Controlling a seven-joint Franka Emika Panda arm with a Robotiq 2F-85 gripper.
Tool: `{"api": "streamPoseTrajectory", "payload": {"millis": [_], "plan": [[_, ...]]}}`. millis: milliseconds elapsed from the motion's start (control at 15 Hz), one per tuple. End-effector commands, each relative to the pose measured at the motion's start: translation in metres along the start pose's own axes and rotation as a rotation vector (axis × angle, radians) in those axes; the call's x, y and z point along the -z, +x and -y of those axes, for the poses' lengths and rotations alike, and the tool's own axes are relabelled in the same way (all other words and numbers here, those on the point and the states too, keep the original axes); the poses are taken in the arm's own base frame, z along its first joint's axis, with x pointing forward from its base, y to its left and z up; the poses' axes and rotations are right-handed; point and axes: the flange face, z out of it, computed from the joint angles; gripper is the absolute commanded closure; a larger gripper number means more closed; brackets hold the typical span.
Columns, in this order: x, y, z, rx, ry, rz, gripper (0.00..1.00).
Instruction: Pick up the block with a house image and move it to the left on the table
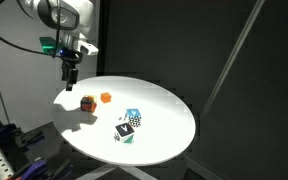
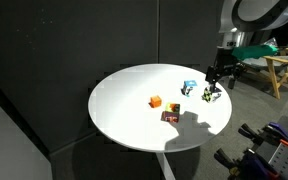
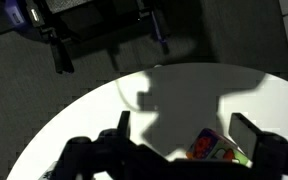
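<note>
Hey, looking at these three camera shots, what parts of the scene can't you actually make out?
The house image on the block with a house image: too small in both exterior views.
A colourful block in the wrist view: partly hidden by the gripper and shadowed; which block it is, cannot tell.
Patterns on the blue-and-white cube: too small in an exterior view.

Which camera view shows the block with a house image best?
An exterior view, where the block with a house image sits lit and unobstructed. In an exterior view it looks darker. Wrist view only partly shows a colourful block, identity unclear.
</note>
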Motion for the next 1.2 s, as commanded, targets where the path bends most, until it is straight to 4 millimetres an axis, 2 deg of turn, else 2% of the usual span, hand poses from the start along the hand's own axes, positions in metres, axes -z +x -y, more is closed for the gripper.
{"api": "streamPoseTrajectory", "payload": {"millis": [0, 400, 733, 1133], "plan": [[0.012, -0.021, -0.012, 0.013, 0.009, -0.009, 0.0], [0.024, -0.04, -0.019, 0.143, 0.009, -0.025, 0.0], [0.046, -0.049, -0.022, 0.227, 0.038, -0.103, 0.0], [0.07, -0.061, -0.028, 0.249, 0.056, -0.149, 0.0]]}}
